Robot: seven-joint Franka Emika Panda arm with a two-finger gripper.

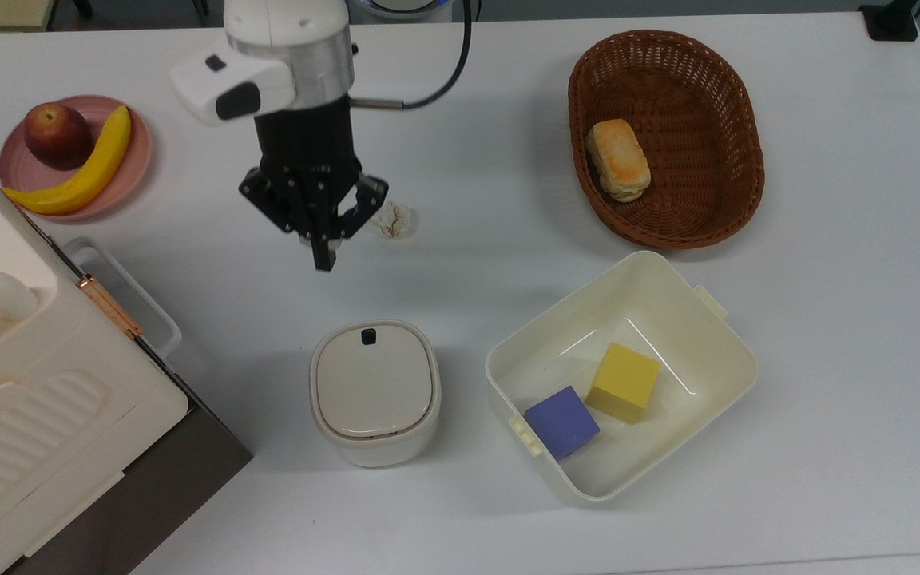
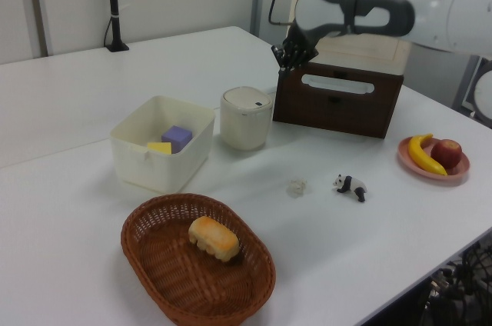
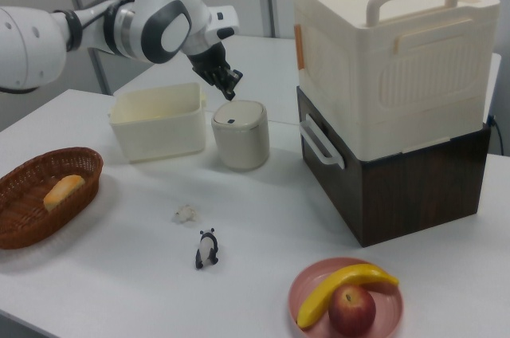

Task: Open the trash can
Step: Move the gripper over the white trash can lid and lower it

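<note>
The trash can (image 1: 374, 391) is a small cream-white bin with a flat beige lid that lies closed. A small black button (image 1: 368, 336) sits at the lid's far edge. The same trash can (image 2: 246, 117) (image 3: 240, 135) stands between the tub and the big appliance. My gripper (image 1: 322, 259) hangs in the air with its fingers pressed together on nothing. In the top view it is above the button and a little to the left. My gripper (image 2: 281, 70) (image 3: 231, 92) hovers above the bin's lid height, just off its far rim.
A cream tub (image 1: 715, 351) with a yellow and a purple cube stands right of the bin in the top view. The large cream appliance (image 1: 29, 383) on a brown base is at the left. A paper ball (image 1: 396, 220), panda toy (image 3: 207, 249), bread basket (image 1: 668, 136) and fruit plate (image 1: 77, 156) lie farther back.
</note>
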